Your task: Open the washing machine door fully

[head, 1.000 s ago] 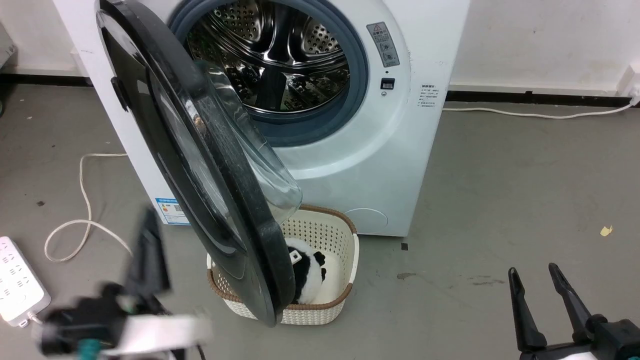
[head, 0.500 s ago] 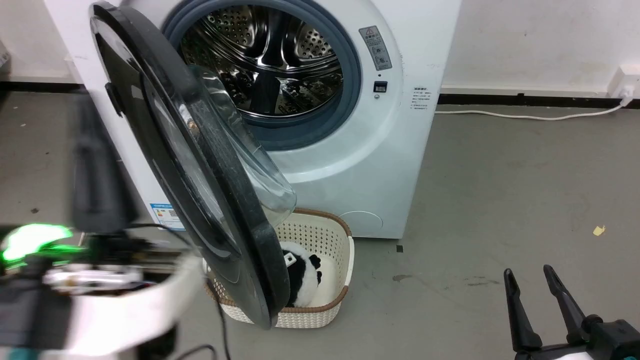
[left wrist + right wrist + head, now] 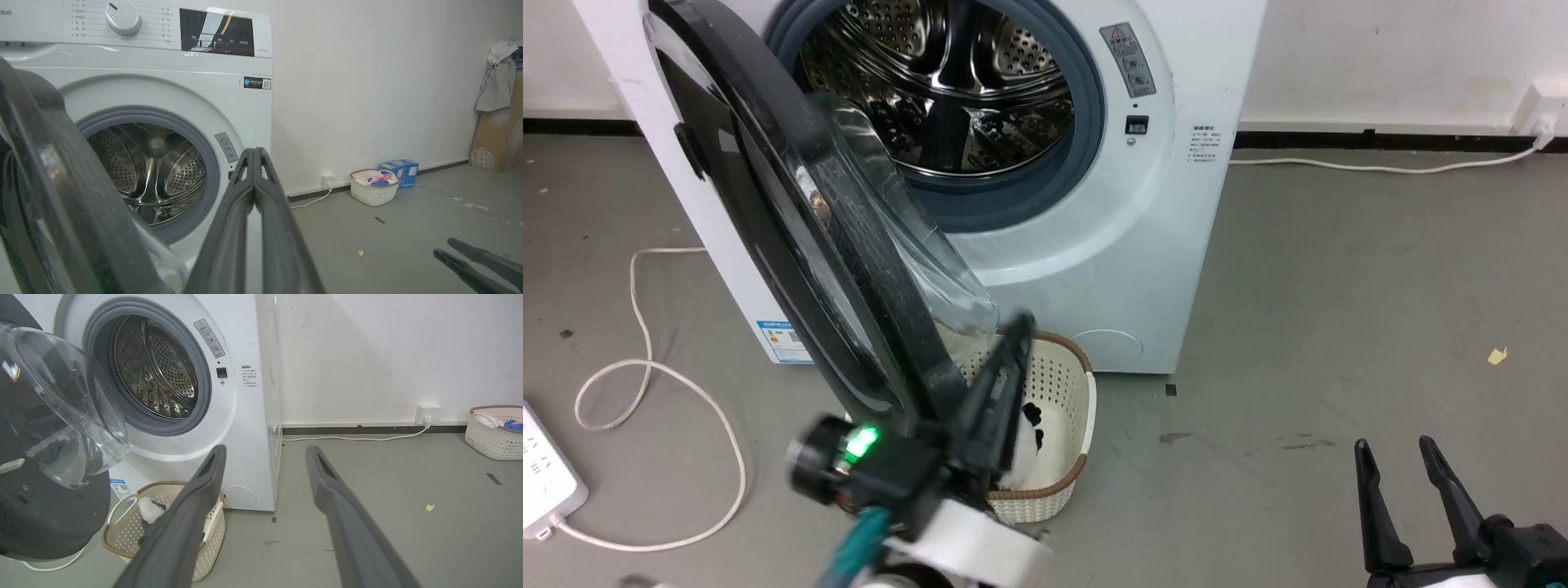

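The washing machine door (image 3: 792, 220) stands partly open, hinged at the left, its glossy black rim edge-on and its clear bowl window (image 3: 915, 245) bulging toward the drum (image 3: 947, 82). My left gripper (image 3: 1019, 325) is shut on nothing and blurred, and rises just right of the door's lower free edge, over the basket. In the left wrist view its closed fingertips (image 3: 254, 153) point at the machine front, with the door rim (image 3: 61, 183) to their left and a gap between. My right gripper (image 3: 1396, 453) stands open low at the right, far from the door (image 3: 41, 506).
A cream basket (image 3: 1070, 384) holding a black-and-white plush toy (image 3: 1033, 416) sits on the floor under the door. A white cable (image 3: 645, 367) and a power strip (image 3: 543, 482) lie at the left. A second basket (image 3: 494, 433) stands by the wall.
My left arm has swung from the left of the door across to its lower free edge, in front of the basket. The camera shifted slightly. The door and right gripper have kept their places.
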Motion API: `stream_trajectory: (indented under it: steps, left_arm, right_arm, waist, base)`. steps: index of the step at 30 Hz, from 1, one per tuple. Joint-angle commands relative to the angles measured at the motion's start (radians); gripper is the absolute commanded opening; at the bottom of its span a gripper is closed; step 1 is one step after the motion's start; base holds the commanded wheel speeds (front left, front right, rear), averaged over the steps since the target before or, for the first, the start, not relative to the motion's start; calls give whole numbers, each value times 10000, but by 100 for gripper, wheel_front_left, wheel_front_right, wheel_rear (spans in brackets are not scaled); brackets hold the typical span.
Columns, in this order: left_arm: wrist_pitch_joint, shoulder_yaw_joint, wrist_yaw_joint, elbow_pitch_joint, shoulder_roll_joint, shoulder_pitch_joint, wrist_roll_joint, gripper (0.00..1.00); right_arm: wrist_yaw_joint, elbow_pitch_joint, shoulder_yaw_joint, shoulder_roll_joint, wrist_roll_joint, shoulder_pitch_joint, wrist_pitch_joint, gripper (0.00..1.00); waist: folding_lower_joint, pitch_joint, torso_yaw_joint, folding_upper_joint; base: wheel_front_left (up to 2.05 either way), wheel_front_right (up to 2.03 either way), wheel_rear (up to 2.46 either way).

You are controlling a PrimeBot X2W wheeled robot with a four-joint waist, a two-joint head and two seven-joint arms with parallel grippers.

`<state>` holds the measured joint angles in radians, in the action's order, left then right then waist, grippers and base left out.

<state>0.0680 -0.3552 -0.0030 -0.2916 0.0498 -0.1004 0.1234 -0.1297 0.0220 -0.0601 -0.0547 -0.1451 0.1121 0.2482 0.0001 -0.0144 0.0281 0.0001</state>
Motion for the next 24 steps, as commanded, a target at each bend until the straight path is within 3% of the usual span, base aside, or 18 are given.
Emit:
stream_trajectory:
  steps: [1, 13, 24]
  left_arm:
    - [-152, -110, 25, 358, 25, 156, 93, 0]
    - [-450, 45, 672, 3291, 14, 26, 636, 0]
    - [1, 372, 821, 4274, 133, 1, 918, 0]
  right_arm:
    - [-10, 8, -2, 45, -83, -170, 49, 100]
    - [-10, 150, 106, 45, -150, -336, 91, 100]
    - [-10, 255, 169, 45, -156, -263, 107, 100]
  waist:
    - [-1, -52, -1, -1]
    - [-1, -305, 37, -1]
    - [-1, -152, 624, -1]
  base:
    - [0, 0, 0]
    - [0, 0, 0]
    - [0, 0, 0]
